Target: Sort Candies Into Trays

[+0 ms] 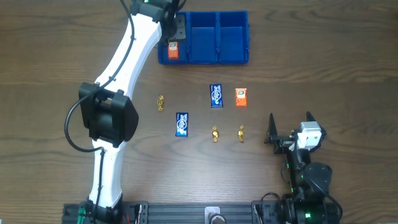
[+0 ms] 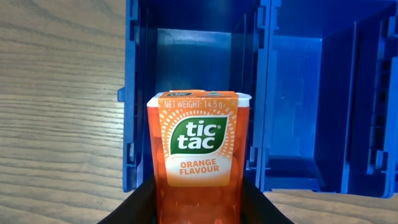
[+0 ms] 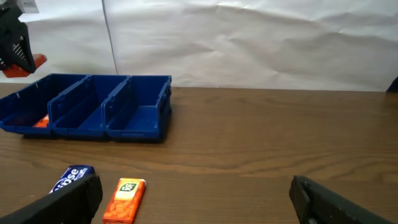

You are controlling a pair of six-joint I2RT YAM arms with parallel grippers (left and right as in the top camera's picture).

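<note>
My left gripper (image 1: 173, 38) is shut on an orange candy box (image 2: 199, 155), held upright above the front of the blue tray's (image 1: 217, 60) left compartment (image 2: 193, 56). From the right wrist view the left gripper (image 3: 15, 50) hangs above that end of the tray (image 3: 140, 124), and something orange (image 3: 40, 122) lies inside the compartment. On the table lie another orange box (image 1: 240, 97), two blue packets (image 1: 216, 95) (image 1: 181, 124) and three gold candies (image 1: 161, 102) (image 1: 215, 133) (image 1: 241, 133). My right gripper (image 1: 291, 127) stands open near the front right, holding nothing.
The tray's middle (image 1: 203, 34) and right (image 1: 231, 34) compartments look empty. Bare wood surrounds the candies on the left and right. A white sheet (image 3: 249, 43) hangs behind the table's far edge.
</note>
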